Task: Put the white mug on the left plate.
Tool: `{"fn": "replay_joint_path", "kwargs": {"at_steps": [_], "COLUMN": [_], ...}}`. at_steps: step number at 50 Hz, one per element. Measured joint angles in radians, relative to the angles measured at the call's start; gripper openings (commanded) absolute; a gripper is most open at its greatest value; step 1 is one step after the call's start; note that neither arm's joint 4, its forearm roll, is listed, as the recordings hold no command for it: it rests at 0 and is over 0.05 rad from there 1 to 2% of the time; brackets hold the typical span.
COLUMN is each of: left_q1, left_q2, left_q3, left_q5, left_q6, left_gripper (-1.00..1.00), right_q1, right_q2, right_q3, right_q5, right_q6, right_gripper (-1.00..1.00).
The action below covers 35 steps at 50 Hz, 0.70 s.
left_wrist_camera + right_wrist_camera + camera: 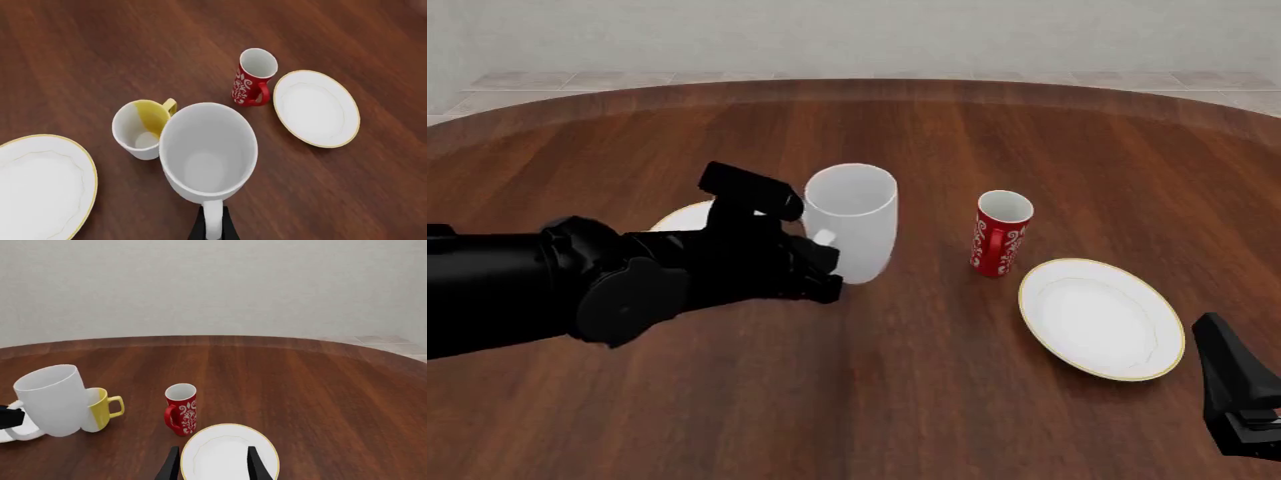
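Note:
The tall all-white mug (854,232) is near the table's middle, slightly tilted. My left gripper (825,262) is shut on its white loop handle, which also shows between the fingers in the left wrist view (212,220). I cannot tell whether the mug's base clears the table. The left plate (683,216), white with a gold rim, lies just left of the mug, mostly hidden behind my left arm; it shows in the left wrist view (40,185). My right gripper (1228,375) is open and empty at the front right, above the near edge of the other plate (230,455).
A shorter white mug with yellow inside (141,127) stands right behind the white mug, hidden by it in the front view. A red patterned mug (1002,234) stands to the right. The larger-looking gold-rimmed plate (1098,318) lies at the front right.

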Motion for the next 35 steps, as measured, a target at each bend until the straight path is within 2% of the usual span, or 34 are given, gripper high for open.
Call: {"fn": "replay_joint_path", "kwargs": {"at_steps": [35], "left_q1": [0.098], "left_q2": [-0.037], "left_q3": [-0.046], "left_q5": [0.111], "left_q6": [0.023], "left_gripper": [-1.00], "right_q1": [0.000], "right_q2": [-0.004], "right_q3": [0.000], "right_q5": [0.005], "right_q6": [-0.003], "right_gripper": [1.00]}}
